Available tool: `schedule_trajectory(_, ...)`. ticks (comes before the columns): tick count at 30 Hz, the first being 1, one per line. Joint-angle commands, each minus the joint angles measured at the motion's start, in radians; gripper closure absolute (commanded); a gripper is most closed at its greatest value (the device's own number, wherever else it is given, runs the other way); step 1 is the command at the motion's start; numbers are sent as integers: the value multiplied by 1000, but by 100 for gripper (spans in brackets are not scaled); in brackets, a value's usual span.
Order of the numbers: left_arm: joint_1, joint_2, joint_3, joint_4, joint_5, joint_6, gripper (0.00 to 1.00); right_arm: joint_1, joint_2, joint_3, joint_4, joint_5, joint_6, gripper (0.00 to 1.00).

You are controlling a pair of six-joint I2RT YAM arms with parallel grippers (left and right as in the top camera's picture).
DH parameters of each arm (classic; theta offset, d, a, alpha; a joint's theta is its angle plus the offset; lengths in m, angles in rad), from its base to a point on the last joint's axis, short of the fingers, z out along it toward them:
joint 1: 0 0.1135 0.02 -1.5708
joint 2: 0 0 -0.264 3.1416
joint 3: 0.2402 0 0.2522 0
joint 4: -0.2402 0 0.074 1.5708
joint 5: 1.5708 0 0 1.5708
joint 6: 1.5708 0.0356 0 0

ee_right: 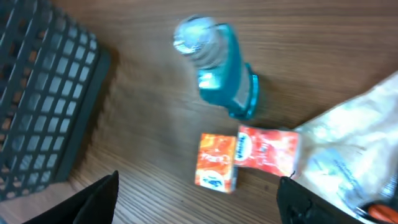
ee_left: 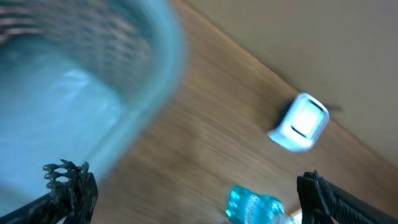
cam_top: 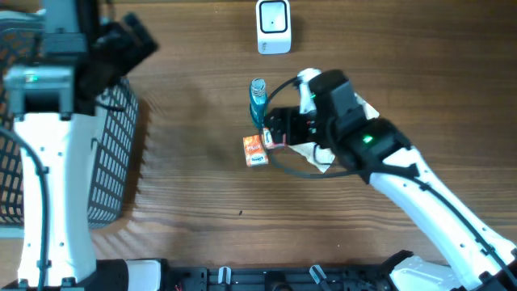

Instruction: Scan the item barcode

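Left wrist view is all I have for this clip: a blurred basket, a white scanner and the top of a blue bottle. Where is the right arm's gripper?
Observer: The right gripper hovers just beside the bottle, over a small cluster of items.
Operator: Which items? I see only the bottle.
Observer: An orange box lies flat with a red packet against its side.
Operator: Has it gripped either one?
Observer: No. In the right wrist view its fingers stand wide apart with nothing between them.
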Motion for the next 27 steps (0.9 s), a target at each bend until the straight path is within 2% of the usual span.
schedule_trajectory(1, 133, -16, 13, -31, 70, -35, 0, 69, 56, 23, 35, 132, 26, 18)
schedule_trajectory(4, 191, -16, 12, -37, 199, -11, 0, 109, 86, 23, 73, 172, 22, 17)
schedule_trajectory(11, 157, -18, 12, -8, 518, 287, 0, 131, 91, 23, 103, 209, 19, 18)
schedule_trajectory(13, 111, -11, 12, -46, 491, 299, 1, 131, 91, 23, 119, 208, 27, 22)
schedule_trajectory(14, 81, 1, 12, -70, 452, 296, 3, 131, 91, 23, 129, 208, 67, 31)
schedule_trajectory(18, 13, 38, -13, -98, 424, 296, 4, 131, 111, 22, 151, 208, 125, 44)
schedule_trajectory(22, -24, 104, -27, -98, 351, 266, 8, 131, 169, 20, 140, 187, 193, 61)
schedule_trajectory(24, -26, 136, -28, -95, 349, 240, 9, 131, 203, 20, 143, 166, 214, 67)
schedule_trajectory(27, -29, 172, -27, -95, 353, 235, 13, 130, 240, 20, 144, 175, 225, 67)
